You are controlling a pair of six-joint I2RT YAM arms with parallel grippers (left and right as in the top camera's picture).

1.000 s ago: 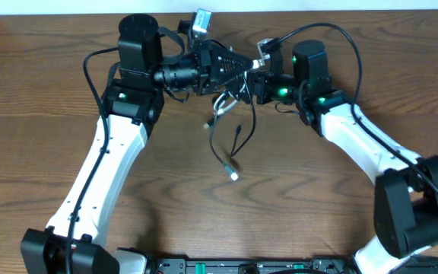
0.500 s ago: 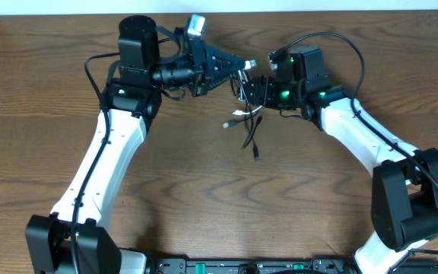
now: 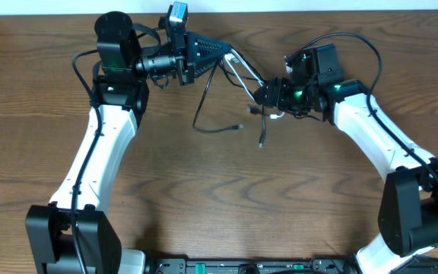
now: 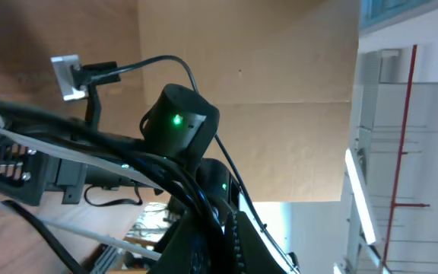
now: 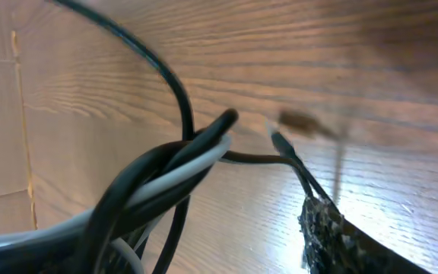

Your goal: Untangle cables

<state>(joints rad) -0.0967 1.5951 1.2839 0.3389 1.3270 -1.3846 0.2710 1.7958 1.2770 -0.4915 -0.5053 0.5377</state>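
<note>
The right gripper is part open and the left gripper [image 3: 230, 52] pinches the cables [image 5: 162, 179], light, limp, slick cords strung between them, probably best gripped just beside the right one's tangle.

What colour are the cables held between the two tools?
Black cables, one white; right wrist view shows best.

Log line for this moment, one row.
left gripper: shut on cables | right gripper: part open around cables | strands taut between them | black loop and plugs loose | untangling not done
</note>
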